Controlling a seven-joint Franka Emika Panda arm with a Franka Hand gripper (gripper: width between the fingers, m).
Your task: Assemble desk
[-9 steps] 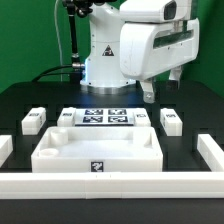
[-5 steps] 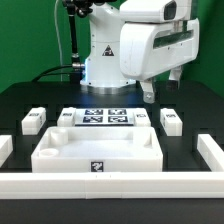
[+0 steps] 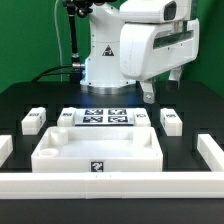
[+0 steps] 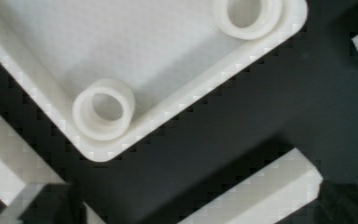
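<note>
Caught in the exterior view under the bulky white hand, shows two fingers spread well apart on the gripper [image 3: 150,94]. Hangs in the air, clear of the table [image 3: 190,108], with nothing seen between the jaws. Hovers in front of the marker board [image 3: 103,118], toward the exterior view's right, apart from every loose part.

Looks down, through the wrist view, on one corner of the desk top [image 4: 158,55]: smooth matte white plastic, thin raised rim, rounded corner, two round collared sockets [image 4: 101,106] moulded into the floor.

Seen from outside, lies flat and rim-up as a shallow rectangular tray, just in front of the marker board, a square tag on the front wall of the desk top [image 3: 60,158]. Flanked by short square white legs [image 3: 33,120], one well out on each side [image 3: 170,121], with two smaller white blocks, probably the other pair, at the marker board's ends. Fenced in front and at both sides by long white border rails [image 3: 120,186].

Reads as an early step: no leg fitted, nothing grasped. Calls next, most likely, for coming down on a part with fingers spread wide enough to straddle it. Expect hard, slick plastic; flat leg faces should grip squarely, but need upright alignment over a socket.
</note>
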